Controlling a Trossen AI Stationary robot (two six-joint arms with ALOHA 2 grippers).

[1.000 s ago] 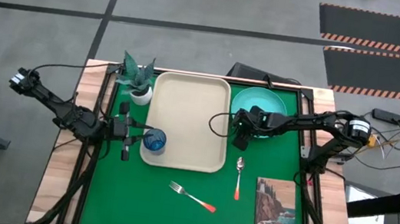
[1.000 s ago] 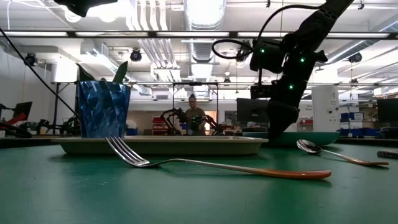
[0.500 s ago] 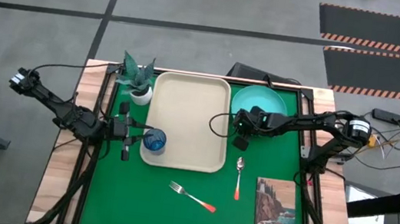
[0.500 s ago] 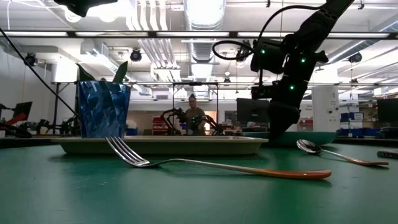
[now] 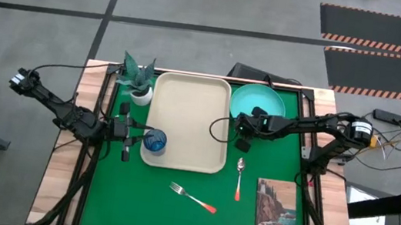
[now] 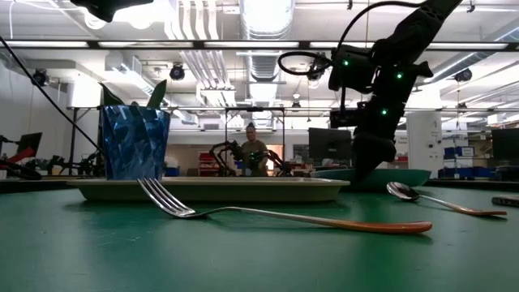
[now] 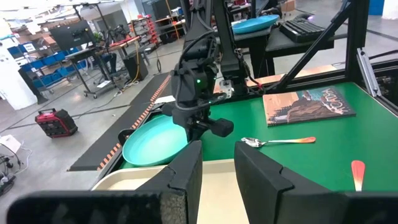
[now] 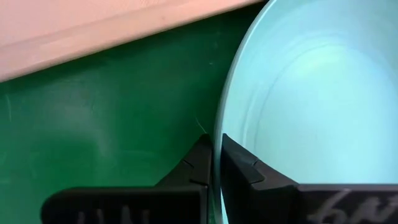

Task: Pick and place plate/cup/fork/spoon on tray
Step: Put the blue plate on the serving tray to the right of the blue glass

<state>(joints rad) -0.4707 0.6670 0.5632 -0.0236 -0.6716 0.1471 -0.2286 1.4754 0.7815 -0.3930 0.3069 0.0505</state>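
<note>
Beige tray (image 5: 188, 119) holds only the blue cup (image 5: 155, 141), just ahead of my open left gripper (image 5: 134, 132). Right gripper (image 8: 214, 163) pinches the teal plate (image 5: 258, 102) rim; plate shallow, glossy.

Green mat (image 5: 172, 210) is covering the table (image 5: 59, 187). Lying directly on it: tray (image 5: 188, 119), plate (image 5: 259, 101), spoon (image 5: 239, 176), fork (image 5: 192, 197), book (image 5: 276, 209), plant pot (image 5: 139, 93). Plate is sitting against the right gripper (image 5: 242, 137); spoon is lying just beyond it, fork farther off.
</note>
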